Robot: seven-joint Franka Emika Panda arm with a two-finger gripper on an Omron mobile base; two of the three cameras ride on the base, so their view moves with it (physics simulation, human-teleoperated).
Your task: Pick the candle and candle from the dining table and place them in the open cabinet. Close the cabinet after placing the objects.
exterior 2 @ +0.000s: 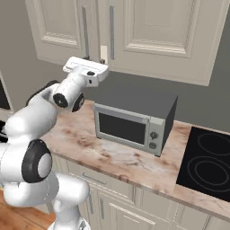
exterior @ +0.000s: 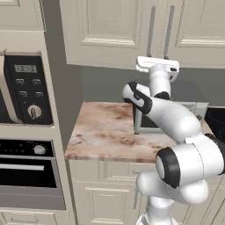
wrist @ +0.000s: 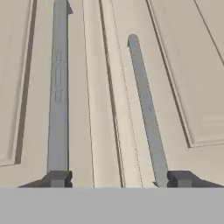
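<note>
cabinet [exterior: 110, 30] tops cropped | microwave [exterior: 147, 125] partly behind arm | interior perhaps hidden

A silver microwave [exterior 2: 132, 129] stands on the pink-brown marbled countertop [exterior 2: 134, 164], near the wall, with a black hob [exterior 2: 209, 164] set into the top beside it. At the far left a tall cream unit holds a black control panel with a dial [exterior: 30, 90] above a built-in oven [exterior: 27, 173].

We see one small lit display on the oven panel [exterior: 25, 68]; its digits are too blurred to read.
</note>
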